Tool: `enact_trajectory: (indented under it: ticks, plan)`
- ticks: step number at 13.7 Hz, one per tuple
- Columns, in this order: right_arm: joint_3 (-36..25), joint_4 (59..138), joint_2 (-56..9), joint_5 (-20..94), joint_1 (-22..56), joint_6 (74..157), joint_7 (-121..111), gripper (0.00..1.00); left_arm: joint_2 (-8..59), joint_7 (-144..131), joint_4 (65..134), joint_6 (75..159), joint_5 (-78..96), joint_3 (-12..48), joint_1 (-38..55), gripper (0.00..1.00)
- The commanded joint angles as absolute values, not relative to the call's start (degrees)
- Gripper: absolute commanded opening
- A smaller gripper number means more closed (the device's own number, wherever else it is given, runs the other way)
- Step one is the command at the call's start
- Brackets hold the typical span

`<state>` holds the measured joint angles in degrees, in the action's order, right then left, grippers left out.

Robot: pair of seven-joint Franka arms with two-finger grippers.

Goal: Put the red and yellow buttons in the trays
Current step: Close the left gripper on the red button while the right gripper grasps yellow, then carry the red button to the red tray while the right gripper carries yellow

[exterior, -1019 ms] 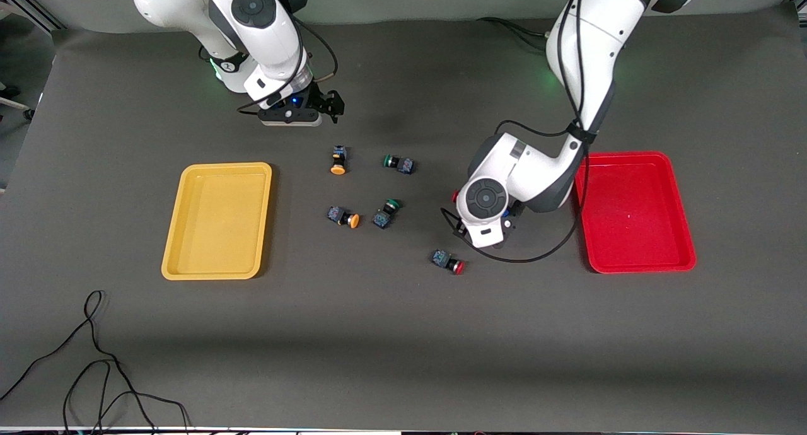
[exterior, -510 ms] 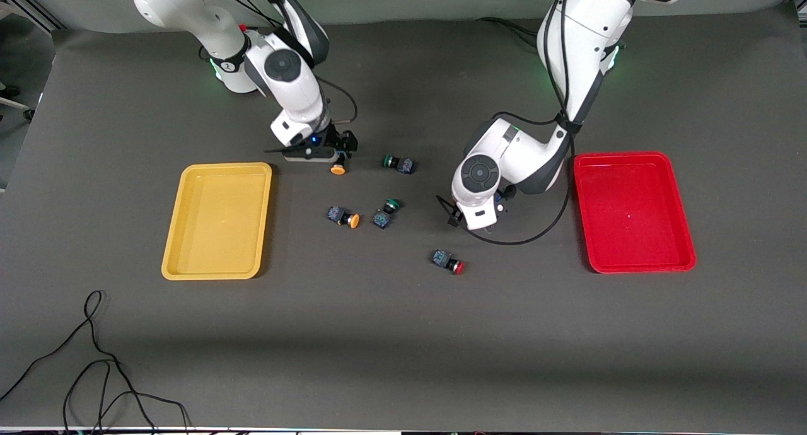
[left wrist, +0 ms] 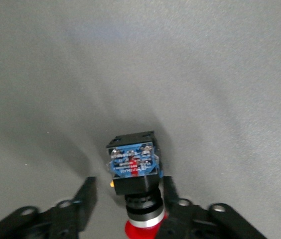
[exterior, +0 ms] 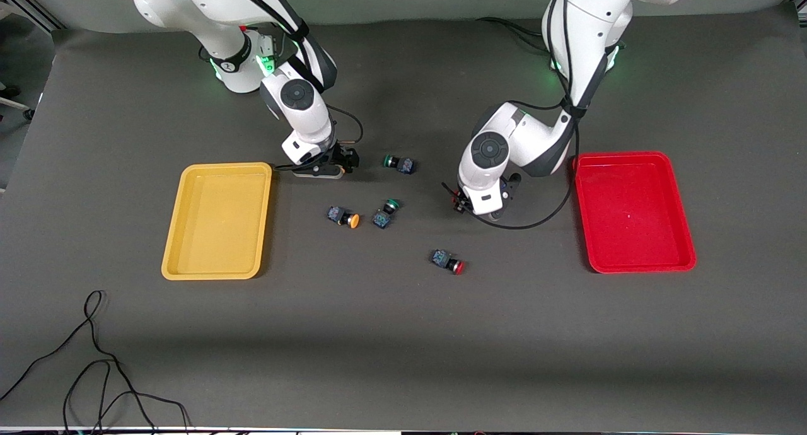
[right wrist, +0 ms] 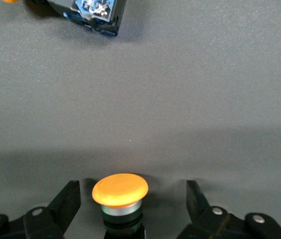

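Worktop [exterior: 403,334]: dark mat; carried both trays, the loose buttons and a stray cable [exterior: 94,365] at the edge nearest the camera.
Red tray [exterior: 684,258]: toward the left arm's end; nothing in it.
Yellow tray [exterior: 170,261]: toward the right arm's end; nothing in it.
Left tool [left wrist: 128,209]: low on the worktop between the button cluster and the red tray; jaws partly apart, straddling a red button [left wrist: 133,172]. One finger sat against the button body, the other stood off with a gap, so no grip yet.
Right tool [right wrist: 133,206]: low on the worktop just beside the yellow tray's corner; jaws wide apart around a yellow button [right wrist: 119,191], neither finger touching it.
Step in hand (judged): both arms at the grasp stage. Each tool should centre on the button's body, not the cap, then press in evenly so the button does not twist or skid.
Risk (judged): the left tool's one-sided contact could push its button sideways.
Other buttons: second yellow [exterior: 344,217] and second red [exterior: 447,261] lay loose mid-worktop; two green ones [exterior: 398,163] [exterior: 385,213] were not wanted.
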<state>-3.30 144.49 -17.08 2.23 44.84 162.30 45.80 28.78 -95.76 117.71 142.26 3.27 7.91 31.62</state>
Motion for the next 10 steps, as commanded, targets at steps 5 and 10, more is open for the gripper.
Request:
enact_trajectory:
  ticks: [5,10]
  plan:
    - [-3.5,142.6,-14.7,1.1,45.1,159.7,46.6,0.23,25.8,-96.2,119.4,141.1,0.4,6.7,32.1,0.00]
    - [-3.8,134.9,-7.7,1.1,44.5,142.5,46.1,0.22,19.8,-79.7,110.1,116.7,1.1,6.9,21.1,0.00]
